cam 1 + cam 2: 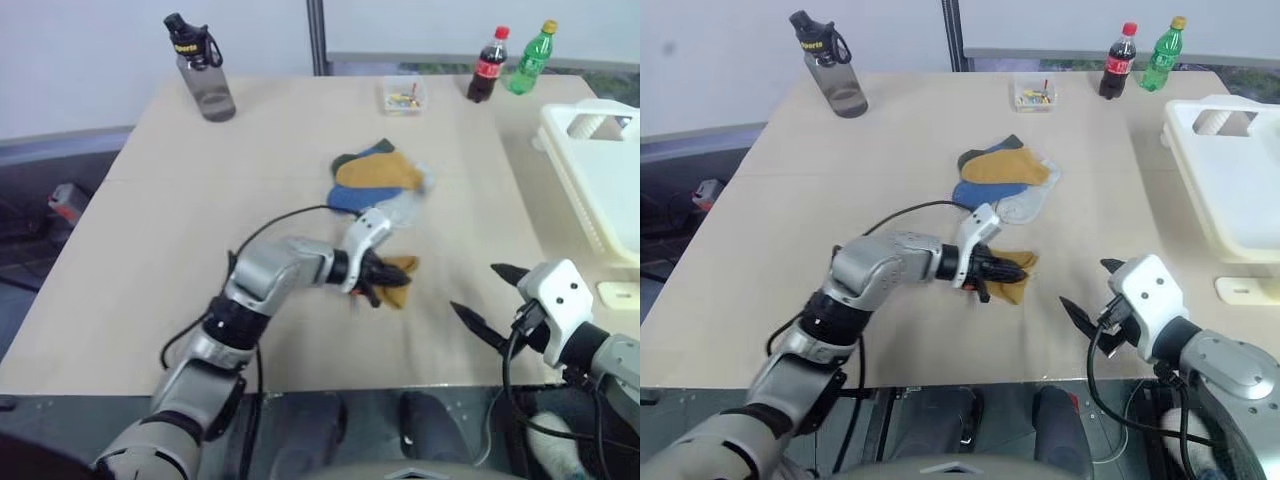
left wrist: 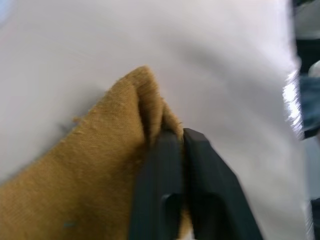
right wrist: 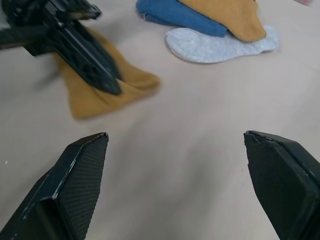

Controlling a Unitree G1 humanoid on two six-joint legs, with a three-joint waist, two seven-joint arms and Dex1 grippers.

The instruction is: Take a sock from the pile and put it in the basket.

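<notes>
I had the left gripper [image 1: 1006, 275] pinched on one mustard-yellow sock [image 1: 1015, 280], its two black fingers [image 2: 172, 195] pressed together with a fold of the knit caught between them. That sock sat low over the tan table [image 1: 760, 260], near the front edge and apart from the pile [image 1: 1005, 178], which lay further back toward the table's middle. In the pile I could make out a second mustard sock [image 1: 380, 173] on top, a blue sock [image 3: 180, 15] under it, a pale grey sock [image 3: 220, 46] on the right side and a dark green one [image 1: 352, 158] at the back.

My right gripper [image 1: 488, 300] hovered over the table to the right of the held sock, fingers spread wide with nothing between them. The cream-white laundry basket [image 1: 1230, 190] stood at the table's right edge, well apart from the sock.

Along the far edge stood a grey water bottle [image 1: 203, 70], a small clear plastic box [image 1: 403, 96], a cola bottle [image 1: 488, 64] and a green soda bottle [image 1: 530, 57]
</notes>
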